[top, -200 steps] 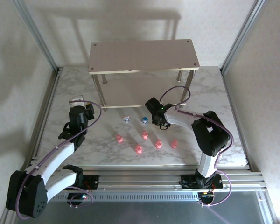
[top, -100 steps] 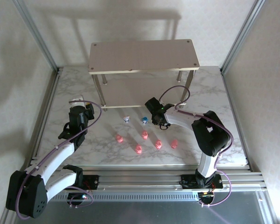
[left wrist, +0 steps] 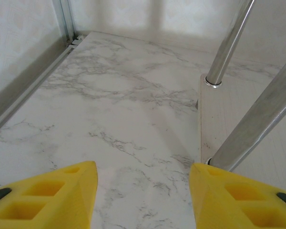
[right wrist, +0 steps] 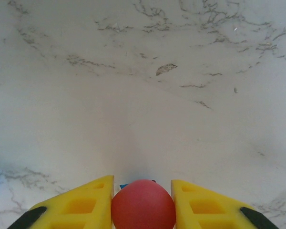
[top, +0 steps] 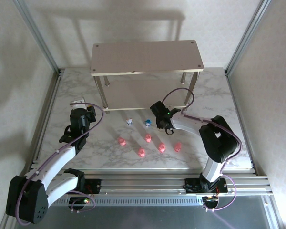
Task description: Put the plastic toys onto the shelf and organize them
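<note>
Since the earlier picture, the right arm's elbow has been swung a bit outward, while the right gripper (top: 161,119) sits low on the table (top: 219,95), just in front of the shelf (top: 147,57). From above, five pink toys (top: 148,138) are seen on the table, with a blue toy (top: 147,123) and a whitish toy (top: 129,122) nearer the shelf. At the left wrist, the left gripper (left wrist: 143,171) is held wide apart with nothing in it, near a shelf leg (left wrist: 229,43). At the right wrist, a red toy (right wrist: 143,205) is squeezed between yellow fingers (right wrist: 81,205). Being round and smooth, it could be popped out by a fast lift, or knocked loose against the shelf edge.
</note>
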`<state>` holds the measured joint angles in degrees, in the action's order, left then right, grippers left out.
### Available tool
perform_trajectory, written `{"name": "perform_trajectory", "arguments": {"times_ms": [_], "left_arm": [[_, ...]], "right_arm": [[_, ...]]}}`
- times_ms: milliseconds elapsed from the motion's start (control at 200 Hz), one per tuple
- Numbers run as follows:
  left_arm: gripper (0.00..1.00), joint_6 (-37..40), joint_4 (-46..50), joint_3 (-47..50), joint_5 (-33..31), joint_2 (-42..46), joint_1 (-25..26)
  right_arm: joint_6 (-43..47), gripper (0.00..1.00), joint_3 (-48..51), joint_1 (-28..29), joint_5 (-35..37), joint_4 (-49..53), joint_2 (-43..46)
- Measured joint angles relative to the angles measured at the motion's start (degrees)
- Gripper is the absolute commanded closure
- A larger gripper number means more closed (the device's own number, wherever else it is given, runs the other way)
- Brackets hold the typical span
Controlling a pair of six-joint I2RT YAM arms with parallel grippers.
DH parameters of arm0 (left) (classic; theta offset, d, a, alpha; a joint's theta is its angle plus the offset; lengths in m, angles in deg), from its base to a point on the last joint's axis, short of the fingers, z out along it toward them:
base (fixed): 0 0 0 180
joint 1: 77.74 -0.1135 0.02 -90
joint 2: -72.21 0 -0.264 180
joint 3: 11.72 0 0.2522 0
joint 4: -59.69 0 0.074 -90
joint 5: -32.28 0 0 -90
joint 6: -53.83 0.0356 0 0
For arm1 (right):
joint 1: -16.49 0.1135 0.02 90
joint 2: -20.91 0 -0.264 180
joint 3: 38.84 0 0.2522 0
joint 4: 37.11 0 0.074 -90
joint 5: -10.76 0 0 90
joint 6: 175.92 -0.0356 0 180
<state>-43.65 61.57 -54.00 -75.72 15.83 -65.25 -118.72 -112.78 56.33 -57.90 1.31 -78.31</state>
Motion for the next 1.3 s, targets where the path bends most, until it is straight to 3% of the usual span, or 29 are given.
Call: {"name": "perform_trajectory", "arguments": {"times_ms": [245, 551, 846, 1296], "left_arm": [[0.47, 0.0, 0.4, -1.1, 0.2, 0.0, 0.0], [0.47, 0.0, 1.2, -2.0, 0.4, 0.3, 0.0], [0.47, 0.0, 1.7, -2.2, 0.4, 0.9, 0.0], [0.47, 0.0, 1.7, -2.2, 0.4, 0.9, 0.0]], "right_arm": [[8.8, 0.72, 0.4, -1.2, -1.6, 0.0, 6.4], [19.1, 0.72, -5.3, -7.3, -7.1, 0.4, 7.7], [26.1, 0.71, -13.0, -9.9, -11.1, 0.2, 3.0], [32.3, 0.71, -14.4, -10.3, -12.2, -2.3, -1.3]]}}
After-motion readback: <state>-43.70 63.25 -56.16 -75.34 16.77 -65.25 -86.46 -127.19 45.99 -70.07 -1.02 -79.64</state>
